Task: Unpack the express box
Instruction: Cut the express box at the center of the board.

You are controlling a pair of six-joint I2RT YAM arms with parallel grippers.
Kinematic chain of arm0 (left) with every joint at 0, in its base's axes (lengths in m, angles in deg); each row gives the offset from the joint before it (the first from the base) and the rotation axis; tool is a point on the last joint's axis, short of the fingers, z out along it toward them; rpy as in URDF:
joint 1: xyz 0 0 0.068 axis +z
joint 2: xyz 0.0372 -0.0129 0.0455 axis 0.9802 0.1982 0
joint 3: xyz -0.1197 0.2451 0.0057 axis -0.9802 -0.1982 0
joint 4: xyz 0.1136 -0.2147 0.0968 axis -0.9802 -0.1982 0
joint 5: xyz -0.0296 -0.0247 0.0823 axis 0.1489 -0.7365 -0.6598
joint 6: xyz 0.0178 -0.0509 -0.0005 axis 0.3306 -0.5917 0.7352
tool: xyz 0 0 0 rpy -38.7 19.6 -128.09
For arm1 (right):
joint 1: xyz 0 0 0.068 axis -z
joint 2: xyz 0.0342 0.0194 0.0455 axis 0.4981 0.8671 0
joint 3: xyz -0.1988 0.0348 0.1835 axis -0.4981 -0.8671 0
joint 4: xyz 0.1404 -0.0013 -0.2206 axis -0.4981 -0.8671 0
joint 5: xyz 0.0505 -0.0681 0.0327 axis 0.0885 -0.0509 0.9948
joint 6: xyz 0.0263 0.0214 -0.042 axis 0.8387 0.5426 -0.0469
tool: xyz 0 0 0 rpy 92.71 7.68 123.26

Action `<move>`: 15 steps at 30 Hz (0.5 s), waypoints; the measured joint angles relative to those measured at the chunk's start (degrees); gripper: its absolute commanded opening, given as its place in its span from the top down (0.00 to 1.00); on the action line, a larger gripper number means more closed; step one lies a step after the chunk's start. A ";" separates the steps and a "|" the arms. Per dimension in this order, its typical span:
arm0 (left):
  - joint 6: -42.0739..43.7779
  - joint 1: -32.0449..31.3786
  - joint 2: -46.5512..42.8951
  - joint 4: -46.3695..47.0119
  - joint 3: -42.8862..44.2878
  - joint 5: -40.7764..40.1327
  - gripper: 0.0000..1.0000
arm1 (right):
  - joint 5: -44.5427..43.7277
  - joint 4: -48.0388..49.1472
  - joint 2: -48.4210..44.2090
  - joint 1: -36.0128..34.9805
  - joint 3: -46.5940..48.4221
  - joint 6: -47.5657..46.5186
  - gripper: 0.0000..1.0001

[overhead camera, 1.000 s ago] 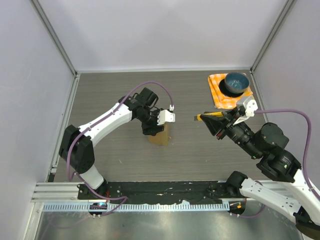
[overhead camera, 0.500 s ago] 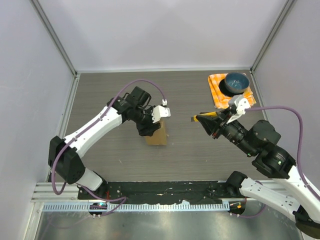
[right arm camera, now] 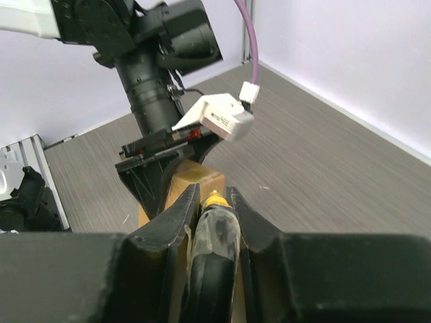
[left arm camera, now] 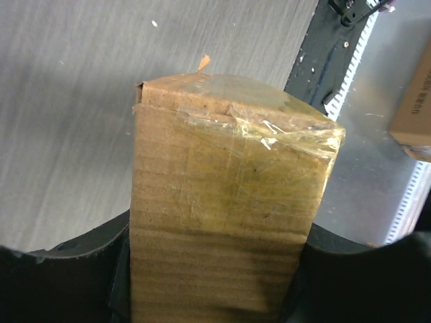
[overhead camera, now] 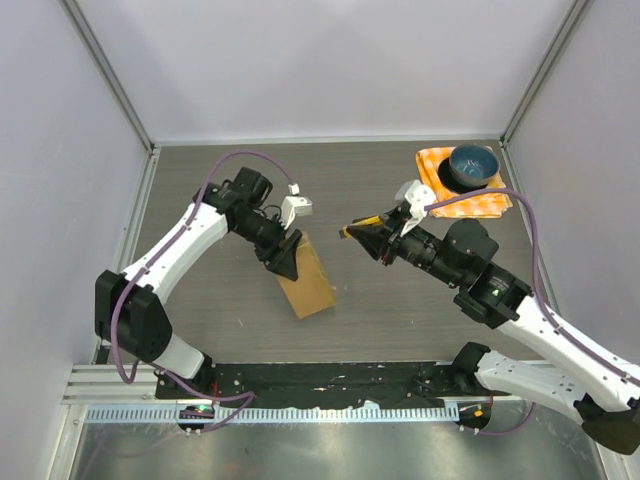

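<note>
Though aslant, express box (overhead camera: 308,282) within left pincer (overhead camera: 284,262).

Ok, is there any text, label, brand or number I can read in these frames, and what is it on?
Nothing can be read.
Express box: plain brown cardboard with clear tape, no print on the faces shown.
Second carton at the right edge of the left wrist view: one line of dark print, too blurred to read.

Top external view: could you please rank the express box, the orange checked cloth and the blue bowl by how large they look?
1. orange checked cloth, clearly largest.
2. express box, partly hidden at its far end, so its lead over the bowl is unsure.
3. blue bowl, smallest.
</note>
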 measured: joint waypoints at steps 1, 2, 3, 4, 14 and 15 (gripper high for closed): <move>-0.74 0.35 -0.02 0.15 -1.07 0.59 0.97 | 0.63 3.17 0.02 0.00 -1.73 -0.15 0.99; -1.22 0.59 0.04 0.17 -2.05 0.98 0.97 | 0.98 5.16 0.02 0.00 -3.04 -0.35 0.99; -1.81 0.74 0.13 0.28 -3.04 1.36 0.97 | 1.44 7.56 0.13 0.00 -4.76 -0.72 0.99; -2.32 0.79 0.22 0.44 -3.98 1.70 0.96 | 1.77 10.08 0.50 0.00 -6.58 -1.07 0.99; -5.31 2.19 3.65 3.28 -8.28 4.44 0.97 | -2.73 30.97 7.52 -5.16 -19.23 -4.90 0.99; -5.44 2.36 4.48 3.54 -8.46 4.55 0.97 | -3.58 32.35 8.15 -6.16 -19.78 -5.46 0.99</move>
